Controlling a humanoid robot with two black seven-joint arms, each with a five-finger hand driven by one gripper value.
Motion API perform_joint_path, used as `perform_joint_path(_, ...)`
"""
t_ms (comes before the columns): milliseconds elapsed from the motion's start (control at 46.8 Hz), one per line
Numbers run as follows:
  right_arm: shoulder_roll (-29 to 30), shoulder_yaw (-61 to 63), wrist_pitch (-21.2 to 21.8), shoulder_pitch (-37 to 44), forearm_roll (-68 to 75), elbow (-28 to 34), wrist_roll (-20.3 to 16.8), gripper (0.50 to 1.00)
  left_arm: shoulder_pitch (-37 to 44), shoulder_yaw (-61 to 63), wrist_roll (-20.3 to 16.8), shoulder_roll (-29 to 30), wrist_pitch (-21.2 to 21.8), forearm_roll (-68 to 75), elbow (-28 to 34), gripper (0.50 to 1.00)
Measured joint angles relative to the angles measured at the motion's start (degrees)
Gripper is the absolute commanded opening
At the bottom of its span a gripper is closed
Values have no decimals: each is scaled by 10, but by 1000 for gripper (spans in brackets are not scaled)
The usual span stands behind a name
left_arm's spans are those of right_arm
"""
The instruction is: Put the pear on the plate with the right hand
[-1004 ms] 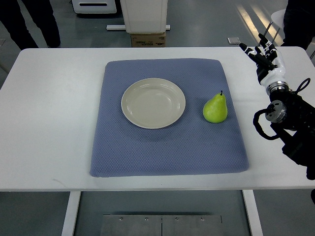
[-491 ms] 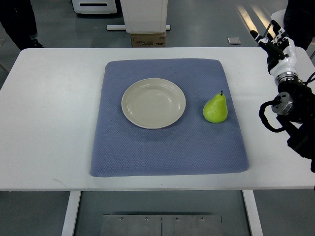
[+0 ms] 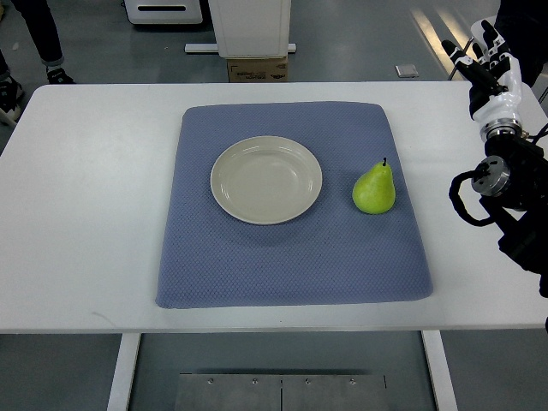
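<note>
A green pear [image 3: 374,188] with a short dark stem stands upright on the blue mat [image 3: 291,257], just right of an empty cream plate [image 3: 266,180]. My right hand [image 3: 482,60] is raised over the table's far right corner, well away from the pear, its fingers spread and holding nothing. Its black forearm [image 3: 505,184] comes in from the right edge. The left arm does not show.
The white table [image 3: 86,197] carries the mat in its middle. A cardboard box [image 3: 257,68] and a white stand sit on the floor behind the table. A person's legs [image 3: 38,34] show at the top left.
My right hand has lifted and drawn back to the right, away from the pear, over the last second. The pear and plate have stayed put. The person at top left has shifted.
</note>
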Motion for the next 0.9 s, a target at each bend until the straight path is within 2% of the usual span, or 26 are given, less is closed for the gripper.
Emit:
perform_joint_path(128, -1, 28, 0, -11, 1, 35, -4, 1000, 0, 0, 0, 0, 0, 0, 0, 1000)
perform_joint_path(256, -34, 30, 0, -60, 0, 155, -3, 1000, 0, 0, 0, 0, 0, 0, 0, 1000)
perform_joint_path(320, -42, 27, -1, -65, -6, 192, -1, 1000, 0, 0, 0, 0, 0, 0, 0, 1000)
perform_joint_path(513, -59, -7, -2, -32, -14, 186, -9, 1000, 0, 0, 0, 0, 0, 0, 0, 1000)
perform_joint_path(683, -115, -104, 4, 17, -14, 194, -52, 1000, 0, 0, 0, 0, 0, 0, 0, 1000)
perform_joint_path(833, -164, -202, 39, 50, -13, 221, -64, 1000, 0, 0, 0, 0, 0, 0, 0, 1000)
perform_joint_path(897, -190, -216, 53, 50, -13, 255, -64, 1000, 0, 0, 0, 0, 0, 0, 0, 1000)
